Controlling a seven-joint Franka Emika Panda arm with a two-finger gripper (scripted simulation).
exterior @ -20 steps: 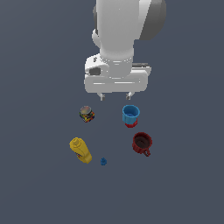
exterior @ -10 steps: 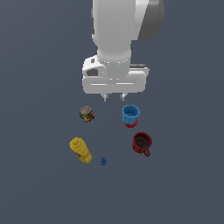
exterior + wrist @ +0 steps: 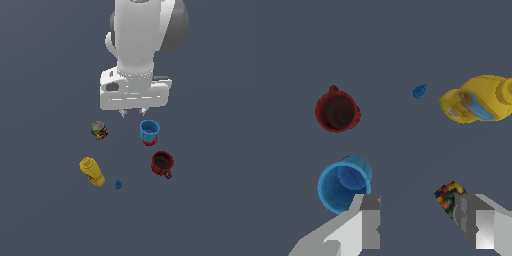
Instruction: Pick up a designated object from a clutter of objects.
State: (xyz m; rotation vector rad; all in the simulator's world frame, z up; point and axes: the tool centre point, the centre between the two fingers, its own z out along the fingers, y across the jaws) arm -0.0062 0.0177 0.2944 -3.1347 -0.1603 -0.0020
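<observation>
i see my gripper (image 3: 134, 113) hanging above the floor with its fingers (image 3: 367, 220) spread apart and nothing between them, between the can (image 3: 99, 130) and the blue cup (image 3: 149, 131). the cup stands upright just beside one fingertip, a small red piece (image 3: 148, 143) touching its base, with the red mug (image 3: 162, 163) near it. the yellow bottle (image 3: 92, 171) lies tilted, well apart, the tiny blue knob (image 3: 118, 184) just beside it.

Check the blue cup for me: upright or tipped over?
Upright. The blue cup shows its open rim and inner floor to the wrist view, and in the exterior view it stands rim-up.
</observation>
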